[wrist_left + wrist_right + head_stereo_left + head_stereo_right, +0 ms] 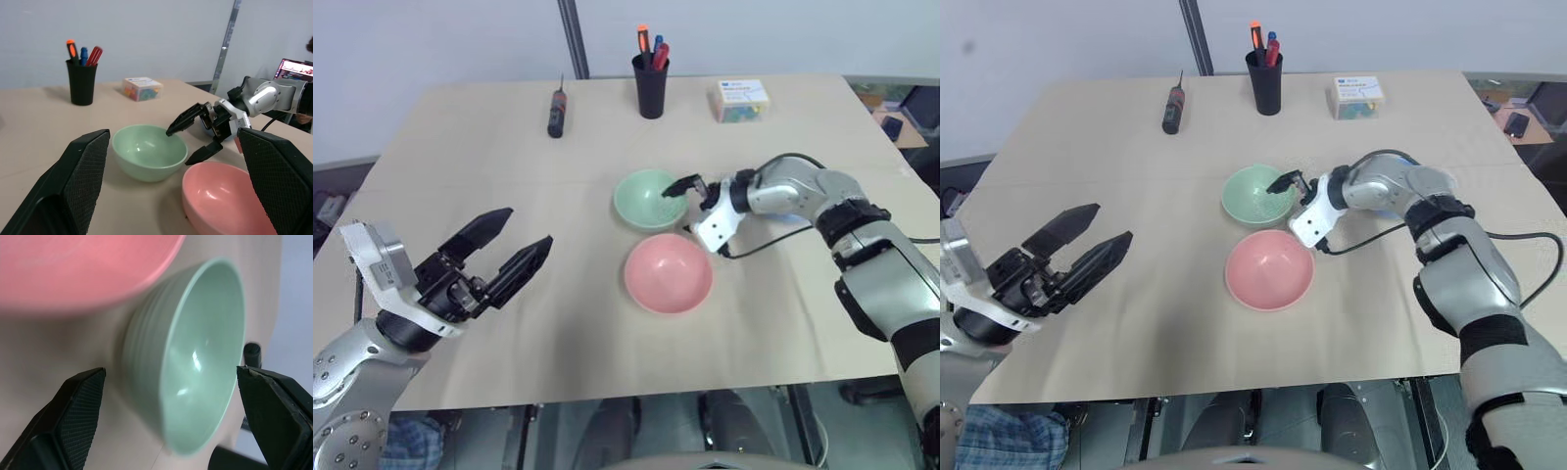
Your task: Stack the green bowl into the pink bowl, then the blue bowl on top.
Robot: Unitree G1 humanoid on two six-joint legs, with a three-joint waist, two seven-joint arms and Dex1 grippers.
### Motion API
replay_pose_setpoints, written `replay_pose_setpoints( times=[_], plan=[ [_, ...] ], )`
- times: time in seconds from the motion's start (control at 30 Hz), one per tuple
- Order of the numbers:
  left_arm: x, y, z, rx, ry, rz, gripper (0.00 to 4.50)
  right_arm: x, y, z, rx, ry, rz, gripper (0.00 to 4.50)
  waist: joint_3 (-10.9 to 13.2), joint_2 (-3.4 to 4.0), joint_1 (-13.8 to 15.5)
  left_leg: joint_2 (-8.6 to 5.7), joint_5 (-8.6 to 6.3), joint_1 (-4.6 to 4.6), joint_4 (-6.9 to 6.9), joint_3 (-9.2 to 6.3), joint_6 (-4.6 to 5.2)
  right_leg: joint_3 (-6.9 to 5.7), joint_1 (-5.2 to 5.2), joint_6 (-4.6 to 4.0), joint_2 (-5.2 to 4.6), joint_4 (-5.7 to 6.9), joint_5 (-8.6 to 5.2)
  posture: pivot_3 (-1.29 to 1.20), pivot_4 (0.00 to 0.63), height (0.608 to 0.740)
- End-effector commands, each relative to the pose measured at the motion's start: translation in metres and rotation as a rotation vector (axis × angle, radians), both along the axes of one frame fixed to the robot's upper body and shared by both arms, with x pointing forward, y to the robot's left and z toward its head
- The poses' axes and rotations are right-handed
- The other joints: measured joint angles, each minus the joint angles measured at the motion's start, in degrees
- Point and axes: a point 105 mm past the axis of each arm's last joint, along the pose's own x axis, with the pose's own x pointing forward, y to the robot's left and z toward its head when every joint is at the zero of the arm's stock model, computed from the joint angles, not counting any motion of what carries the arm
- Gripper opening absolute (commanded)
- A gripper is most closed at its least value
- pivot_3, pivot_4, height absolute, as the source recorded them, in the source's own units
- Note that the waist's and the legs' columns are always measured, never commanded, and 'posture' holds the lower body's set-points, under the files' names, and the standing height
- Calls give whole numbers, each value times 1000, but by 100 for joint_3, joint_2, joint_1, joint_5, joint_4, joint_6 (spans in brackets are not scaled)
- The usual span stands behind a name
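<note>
Left eye view: green bowl [649, 199] sitting upright near the middle of the worktop [460, 176], a little toward the far edge, with the pink bowl [668, 272] just beside it on the near side, rims close but apart as far as can be told. Blue bowl partly hidden behind the right arm. Right tool [687, 201] at the green bowl's right-hand rim, fingers spread wide, one over the bowl's mouth and one outside the wall; no contact to be sure of yet. Left tool [514, 245] hanging well apart toward the worktop's near left corner, fingers also spread, holding nothing.

Step in hand, by judgement: taking the green bowl by its rim. Best done by straddling the wall squarely, one finger inside and one outside, sinking deep enough for the pads to bite below the lip, then closing gently, since smooth plastic may slip or tip. Lift straight up before carrying across, to clear the pink rim.

Green bowl opening faces straight up; being round, no long axis to speak of, only the vertical one through its centre, so any point on the rim serves equally. Lowering level into the pink bowl should let it nest.
</note>
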Motion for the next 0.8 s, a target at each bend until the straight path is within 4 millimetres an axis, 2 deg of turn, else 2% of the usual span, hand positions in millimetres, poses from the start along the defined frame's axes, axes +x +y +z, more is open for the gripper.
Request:
replay_pose_setpoints(
  times=[0.03, 0.07, 0.1, 0.2, 0.33, 0.4, 0.57, 0.67, 0.8],
  plan=[
    [-1, -1, -5, 41, 41, -9, 4500, 1, 8, 14, 18, -41, 26, 3923, 0, 0, 14, -1, 0, 0, 0, 0, 0, 0, 0, 0, -1, 0, 0, 0, 150, 740],
    [-1, -1, -8, 52, 59, -10, 4500, 0, 10, 14, 19, -43, 31, 3663, 0, 0, 14, -1, 0, 0, 0, 0, 0, 0, 0, 0, -1, 0, 0, 0, 150, 740],
    [-1, 0, -10, 60, 65, -11, 4500, 0, 11, 14, 22, -43, 35, 3127, 0, 0, 13, -1, 0, 0, 0, 0, 0, 0, 0, 0, 0, 0, 0, 0, 150, 740],
    [-1, 1, -9, 72, 56, -13, 4500, -1, 13, 15, 28, -43, 45, 2288, 0, 0, 10, -1, 0, 0, -2, -2, 0, -1, 0, 0, 1, 1, 0, 0, 150, 740],
    [-1, 2, -7, 71, 39, -17, 4500, -2, 13, 14, 30, -38, 47, 695, 0, 0, 2, 0, 0, 0, -2, -1, 0, -1, -1, 0, 1, 0, 0, 0, 150, 740],
    [0, 1, -7, 75, 37, -22, 4500, -2, 13, 14, 31, -38, 49, 63, 0, 1, 1, 0, 0, 0, -4, -1, 0, 0, -2, 0, 1, 0, 0, 0, 150, 740],
    [0, 0, -6, 72, 15, -34, 4500, -4, 11, 22, 52, -44, 66, 63, 0, 0, -4, 0, 0, 0, -6, 0, -1, 0, -3, 0, 1, 0, 0, 0, 150, 740],
    [0, -1, -4, 69, 4, -46, 4500, -8, 10, 35, 93, -55, 94, 63, 1, 1, -9, 0, 1, 0, -6, 0, -1, 0, -3, 0, 1, 0, 0, 0, 150, 740],
    [2, -1, -4, 74, -4, -60, 4500, -13, -3, 53, 112, -74, 111, 63, 3, 1, -8, 0, 0, -1, -7, -1, 0, 0, -3, 0, 0, -2, 0, 0, 150, 740]
  ],
)
